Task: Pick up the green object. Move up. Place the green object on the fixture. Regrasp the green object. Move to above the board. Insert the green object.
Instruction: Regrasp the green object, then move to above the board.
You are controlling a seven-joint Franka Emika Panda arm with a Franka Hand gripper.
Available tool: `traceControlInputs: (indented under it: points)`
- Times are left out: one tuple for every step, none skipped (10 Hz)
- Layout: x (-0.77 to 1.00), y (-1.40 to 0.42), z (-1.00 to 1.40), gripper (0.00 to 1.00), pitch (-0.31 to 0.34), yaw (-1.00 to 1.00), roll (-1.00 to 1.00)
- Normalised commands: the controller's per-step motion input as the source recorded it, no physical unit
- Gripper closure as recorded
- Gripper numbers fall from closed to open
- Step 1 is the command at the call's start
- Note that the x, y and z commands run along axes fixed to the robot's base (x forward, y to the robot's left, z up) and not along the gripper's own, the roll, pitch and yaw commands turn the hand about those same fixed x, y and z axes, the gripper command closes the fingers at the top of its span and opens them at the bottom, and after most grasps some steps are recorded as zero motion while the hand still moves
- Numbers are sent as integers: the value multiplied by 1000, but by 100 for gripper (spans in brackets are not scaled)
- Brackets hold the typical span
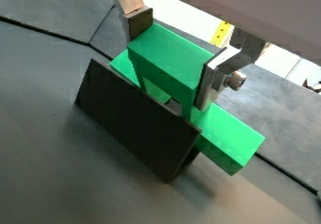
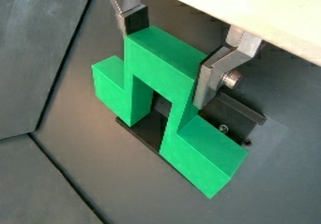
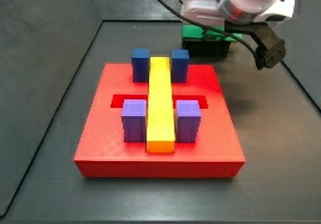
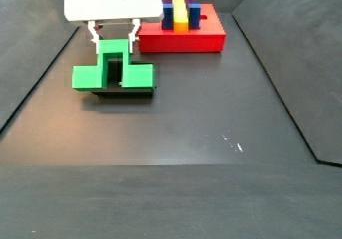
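1. The board (image 3: 160,143) is seen in a side view as a red slab at the centre of the dark floor. It carries a long yellow bar (image 3: 160,104) along its middle, two blue blocks (image 3: 141,64) at 12 o'clock and two purple blocks (image 3: 134,121) nearer 6 o'clock, one on each side of the bar.
2. The green object (image 4: 112,73) is resting on the fixture (image 4: 123,92), at 1 o'clock from the board (image 4: 181,38) and well apart from it. Its raised centre cube (image 2: 160,59) is uppermost, with lower arms on each side.
3. The fixture (image 1: 135,120) is seen as a dark upright plate, touching the green object (image 1: 175,82).
4. The gripper (image 2: 178,52) is positioned directly over the green object. Its jaws are set narrowly, pressing the centre cube from both sides, with the silver fingers (image 2: 227,70) in contact.
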Motion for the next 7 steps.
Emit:
traceControlInputs:
  points:
    - [0,0,0,100,0,0,0]
    - [0,0,0,100,0,0,0]
    - [0,0,0,100,0,0,0]
    - [0,0,0,100,0,0,0]
    - [0,0,1400,100,0,0,0]
    - [5,-28,1400,100,52,55,-100]
    - [-14,-10,1400,100,38,29,-149]
